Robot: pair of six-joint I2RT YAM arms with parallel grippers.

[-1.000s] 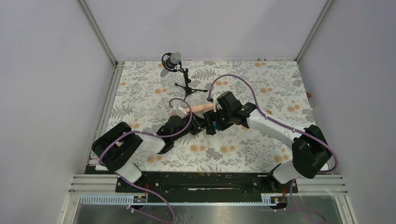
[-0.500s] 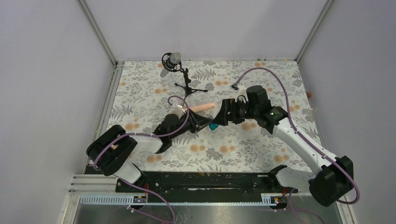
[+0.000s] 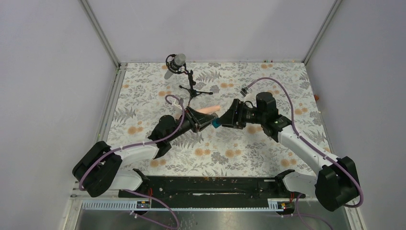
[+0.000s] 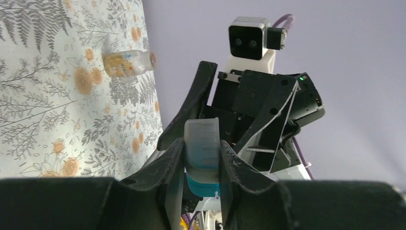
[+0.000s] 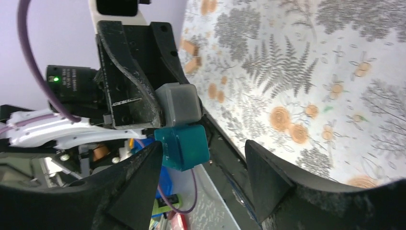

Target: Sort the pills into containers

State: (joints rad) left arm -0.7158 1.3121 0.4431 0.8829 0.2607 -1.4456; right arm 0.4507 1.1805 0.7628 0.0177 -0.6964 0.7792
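My left gripper (image 3: 207,122) is shut on the grey half of the teal-and-grey box (image 3: 216,124) and holds it above the floral cloth. In the left wrist view the box (image 4: 202,146) sits clamped between both fingers. My right gripper (image 3: 229,118) faces it, open. In the right wrist view its jaws stand wide on either side of the box's teal half (image 5: 184,143), which is close to one finger (image 5: 136,184). The amber bottle (image 4: 129,63) stands upright on the cloth, apart from both grippers. I cannot tell loose pills from the cloth's orange flowers.
A long peach cylinder (image 3: 208,109) lies on the cloth just behind the left gripper. A microphone on a small tripod (image 3: 178,63) stands at the back. The cell's white walls close in the left, right and far sides.
The right arm rose and turned, and its open gripper still faces the box from the right. The left arm raised the box along with it.
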